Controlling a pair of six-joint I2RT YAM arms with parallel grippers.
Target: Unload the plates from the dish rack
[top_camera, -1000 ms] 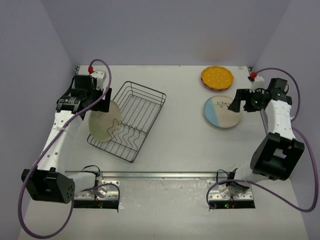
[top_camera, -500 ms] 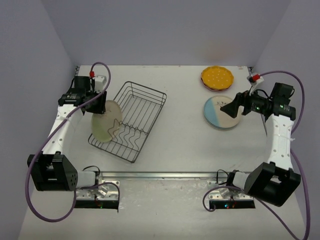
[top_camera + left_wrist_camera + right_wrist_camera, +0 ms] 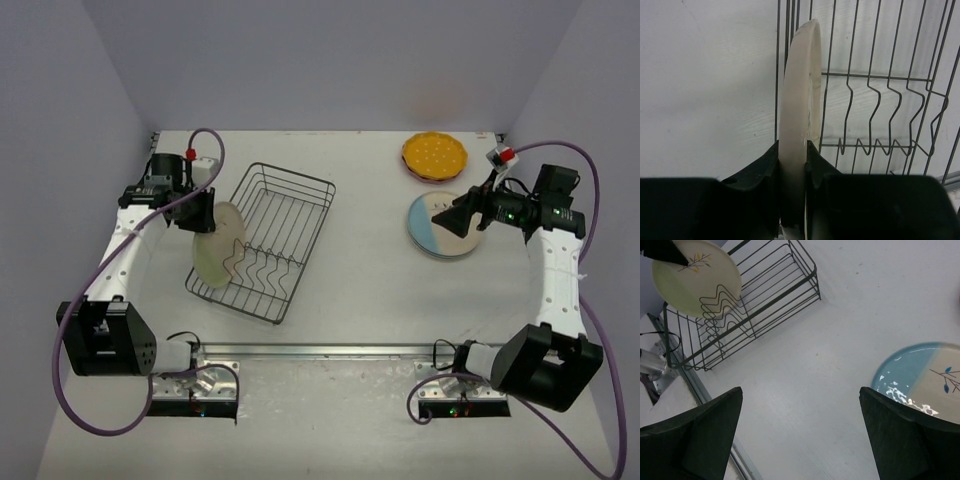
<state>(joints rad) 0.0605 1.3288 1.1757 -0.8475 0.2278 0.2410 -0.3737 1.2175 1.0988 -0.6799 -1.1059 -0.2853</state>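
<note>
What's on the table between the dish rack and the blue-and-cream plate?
Nothing. Only bare table lies between the rack and the blue plate, as the top view shows. The right wrist view shows the same.

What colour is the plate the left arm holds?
The plate is pale green-cream with twig marks; right wrist view.

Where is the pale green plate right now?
In the top view the pale green plate is upright on edge at the left end of the dish rack, clamped by the left gripper.
</note>
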